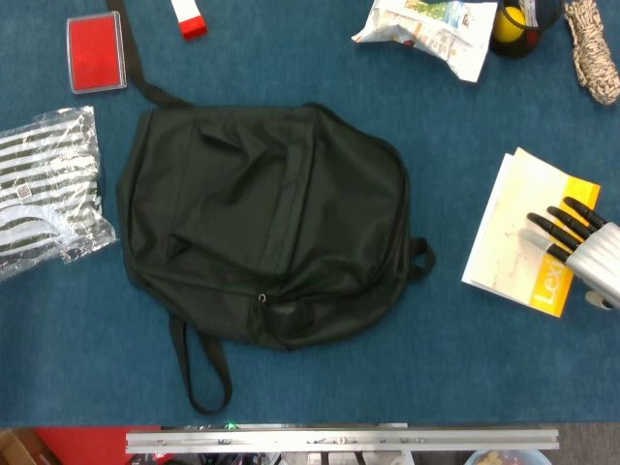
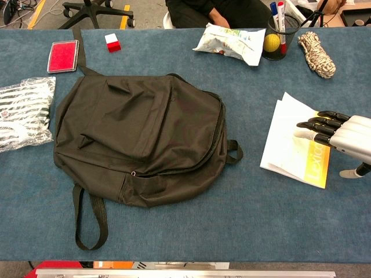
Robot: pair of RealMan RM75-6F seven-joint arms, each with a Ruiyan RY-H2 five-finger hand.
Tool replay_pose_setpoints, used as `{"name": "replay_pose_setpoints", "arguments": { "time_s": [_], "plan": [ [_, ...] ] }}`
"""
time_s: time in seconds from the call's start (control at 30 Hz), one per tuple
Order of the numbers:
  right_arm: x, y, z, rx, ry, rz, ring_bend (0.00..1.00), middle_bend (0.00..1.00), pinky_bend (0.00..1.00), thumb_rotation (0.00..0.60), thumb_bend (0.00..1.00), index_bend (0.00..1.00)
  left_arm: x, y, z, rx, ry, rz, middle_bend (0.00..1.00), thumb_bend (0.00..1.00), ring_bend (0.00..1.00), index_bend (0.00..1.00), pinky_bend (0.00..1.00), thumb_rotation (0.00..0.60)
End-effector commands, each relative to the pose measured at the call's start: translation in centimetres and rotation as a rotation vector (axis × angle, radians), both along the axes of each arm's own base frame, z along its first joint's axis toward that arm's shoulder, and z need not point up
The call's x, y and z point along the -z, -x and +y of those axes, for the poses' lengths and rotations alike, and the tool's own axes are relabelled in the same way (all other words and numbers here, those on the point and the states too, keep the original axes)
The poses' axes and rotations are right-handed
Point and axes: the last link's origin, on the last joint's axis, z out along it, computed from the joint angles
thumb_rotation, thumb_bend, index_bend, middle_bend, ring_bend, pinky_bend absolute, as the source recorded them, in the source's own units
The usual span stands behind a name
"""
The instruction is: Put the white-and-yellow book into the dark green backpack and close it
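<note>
At three o'clock of the dark green backpack (image 1: 262, 223), the white-and-yellow book (image 1: 518, 232) is overlapped by the right hand (image 1: 581, 247), fingers spread, gripping nothing.

Backpack (image 1: 262, 228) flat on blue table (image 1: 436, 368), unzipped. Book (image 1: 513, 237) lies right of it. Right hand (image 1: 581, 247), fingers (image 1: 547, 228) extended over book's yellow edge. Left hand unseen.
</note>
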Motion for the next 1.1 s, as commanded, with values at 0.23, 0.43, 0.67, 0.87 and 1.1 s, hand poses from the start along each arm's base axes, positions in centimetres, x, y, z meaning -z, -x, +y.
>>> {"name": "replay_pose_setpoints", "arguments": {
  "time_s": [0.23, 0.43, 0.67, 0.87, 1.1],
  "plan": [
    [1.1, -0.1, 0.0, -0.025, 0.015, -0.011, 0.0, 0.01, 0.03, 0.6, 0.0, 0.0, -0.2, 0.3, -0.1, -0.004, -0.003, -0.006, 0.35, 0.21, 0.33, 0.35, 0.27, 0.6],
    [1.6, -0.4, -0.1, -0.028, 0.021, -0.019, 0.0, 0.01, 0.03, 0.6, 0.0, 0.0, -0.4, 0.4, -0.1, -0.007, -0.007, -0.013, 0.35, 0.21, 0.33, 0.35, 0.27, 0.6],
    [2.4, -1.1, -0.2, -0.049, 0.015, -0.03, 0.0, 0.02, 0.03, 0.6, 0.0, 0.0, -0.5, 0.6, -0.1, -0.007, -0.007, -0.017, 0.35, 0.21, 0.33, 0.35, 0.27, 0.6],
    [3.4, -2.0, -0.3, -0.068, 0.008, -0.054, 0.0, 0.02, 0.03, 0.6, 0.0, 0.0, -0.5, 0.7, -0.2, -0.009, -0.006, -0.017, 0.35, 0.21, 0.33, 0.35, 0.27, 0.6],
    [5.0, -3.5, -0.6, -0.082, 0.014, -0.095, 0.0, 0.03, 0.03, 0.6, 0.0, 0.0, -0.6, 0.9, -0.2, -0.012, -0.008, -0.022, 0.35, 0.21, 0.33, 0.35, 0.27, 0.6]
  ]
}}
